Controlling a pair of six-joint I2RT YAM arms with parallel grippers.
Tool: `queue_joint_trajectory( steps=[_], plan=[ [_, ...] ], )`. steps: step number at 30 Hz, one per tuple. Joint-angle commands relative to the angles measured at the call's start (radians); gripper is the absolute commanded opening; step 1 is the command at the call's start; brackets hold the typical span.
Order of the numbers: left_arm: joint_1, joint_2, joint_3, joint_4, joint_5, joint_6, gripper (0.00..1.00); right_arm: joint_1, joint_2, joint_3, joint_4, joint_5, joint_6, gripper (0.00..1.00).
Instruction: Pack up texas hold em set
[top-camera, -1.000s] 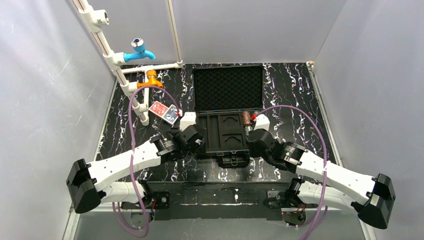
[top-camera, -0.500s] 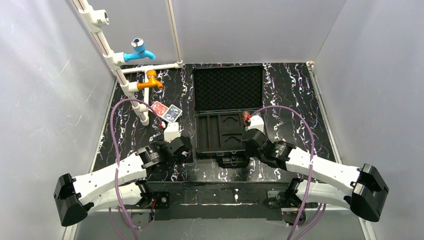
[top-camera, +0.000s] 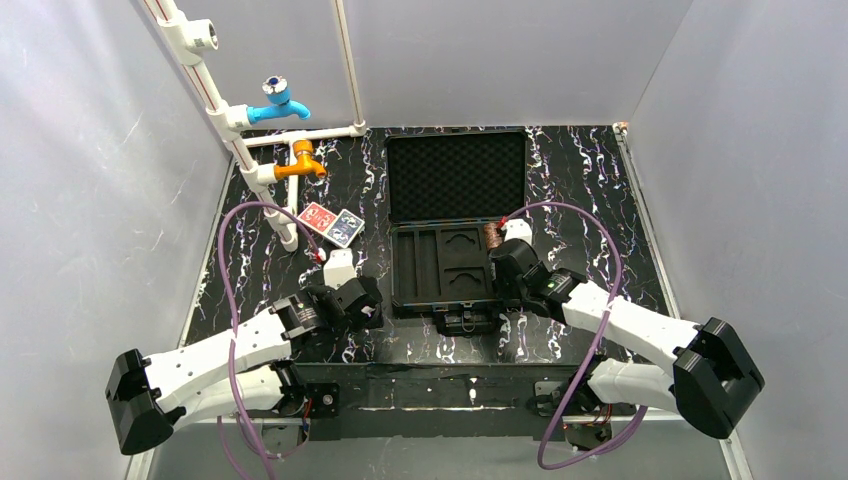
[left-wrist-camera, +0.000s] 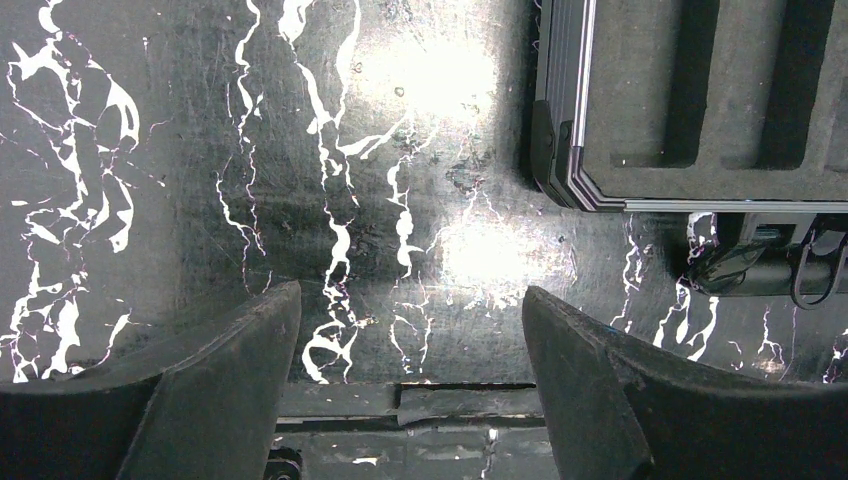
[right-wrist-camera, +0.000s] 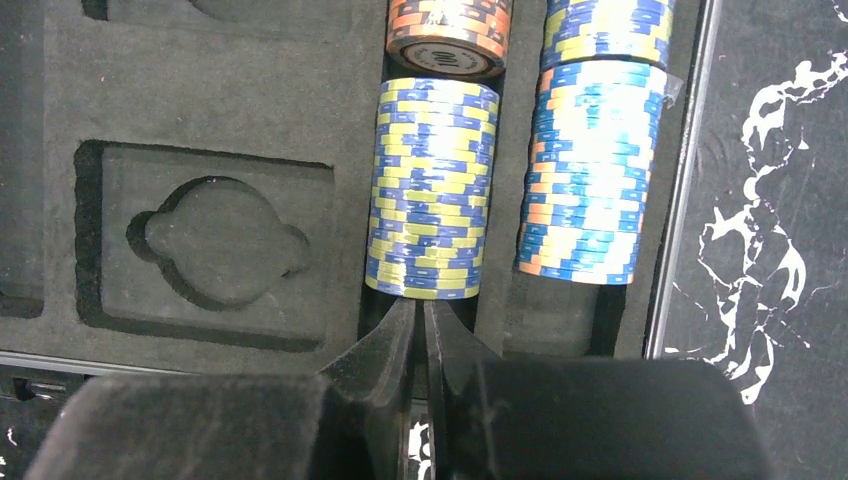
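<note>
The black briefcase lies open mid-table, its foam lid (top-camera: 457, 176) flat behind the slotted tray (top-camera: 440, 265). A red deck (top-camera: 316, 217) and a blue deck (top-camera: 346, 227) lie on the table to its left. In the right wrist view, a blue-yellow chip roll (right-wrist-camera: 432, 187), a blue-orange roll (right-wrist-camera: 590, 165) and an orange roll (right-wrist-camera: 447, 30) lie in the tray's right slots. My right gripper (right-wrist-camera: 421, 305) is shut and empty, its tips at the near end of the blue-yellow roll. My left gripper (left-wrist-camera: 410, 330) hangs open over bare table, left of the case's near corner (left-wrist-camera: 560, 170).
White pipes carrying a blue tap (top-camera: 277, 103) and an orange tap (top-camera: 300, 160) stand at the back left. The case's handle (top-camera: 466, 322) juts toward the arms. Grey walls enclose the black marbled table (top-camera: 580, 190) on three sides.
My left gripper has drawn back from the case's left edge toward the near left. The right arm has swung in, its gripper staying shut over the tray's right slots.
</note>
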Motion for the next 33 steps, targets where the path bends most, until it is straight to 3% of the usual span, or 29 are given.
queue_joint_trajectory(
  steps=[1, 15, 20, 28, 31, 33],
  plan=[
    [-0.001, -0.005, -0.010, -0.029, -0.038, -0.021, 0.80, -0.006, 0.002, 0.033, 0.073, -0.010, -0.057, 0.16],
    [-0.001, 0.035, 0.003, -0.027, -0.042, -0.030, 0.79, -0.010, 0.023, 0.067, 0.107, 0.000, -0.078, 0.18],
    [-0.001, 0.035, 0.001, -0.027, -0.052, -0.043, 0.79, -0.015, 0.009, 0.072, 0.127, 0.092, -0.086, 0.23],
    [-0.001, 0.101, 0.064, -0.064, -0.105, -0.064, 0.81, -0.013, 0.008, 0.154, 0.028, -0.015, -0.077, 0.26],
    [0.006, 0.162, 0.127, -0.123, -0.147, -0.086, 0.83, -0.013, -0.042, 0.172, -0.001, -0.074, -0.067, 0.32],
    [0.027, 0.208, 0.166, -0.142, -0.140, -0.074, 0.83, -0.013, -0.069, 0.193, -0.027, -0.106, -0.060, 0.43]
  ],
)
